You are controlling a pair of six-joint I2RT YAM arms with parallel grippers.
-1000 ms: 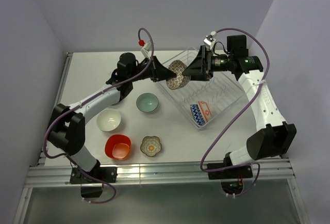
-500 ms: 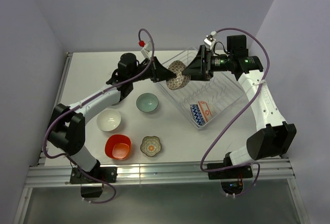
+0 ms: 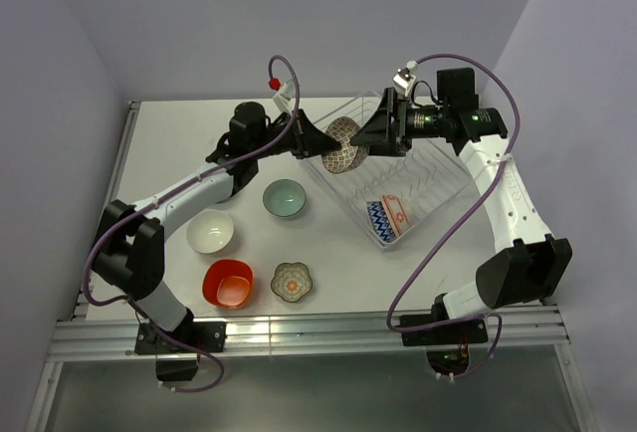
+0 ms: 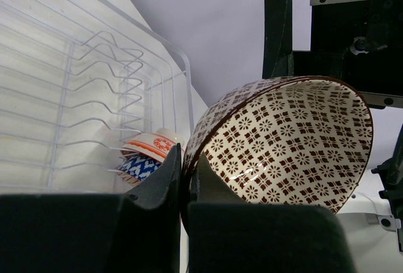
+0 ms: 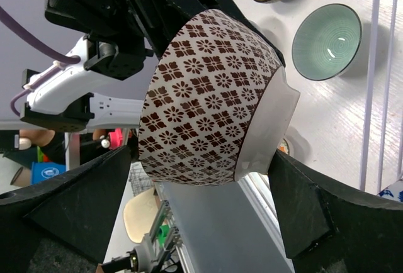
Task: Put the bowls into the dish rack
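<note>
The left jaws are pinched narrow on the rim of the brown-patterned bowl point(image 3: 341, 146), one finger inside and one outside. They hold it tilted in the air, while the right jaws stand wide on either side of its body from the opposite side; whether they press it I cannot tell. Directly beneath the held bowl lies one end of the dish rack point(image 3: 433, 173), its tines bare below the right jaws, with the blue zigzag bowl point(image 3: 379, 221) and orange patterned bowl point(image 3: 397, 211) racked at the end farthest from both jaws. The teal bowl point(image 3: 285, 197) sits on the bench point(image 3: 169, 133) near the left jaws.
</note>
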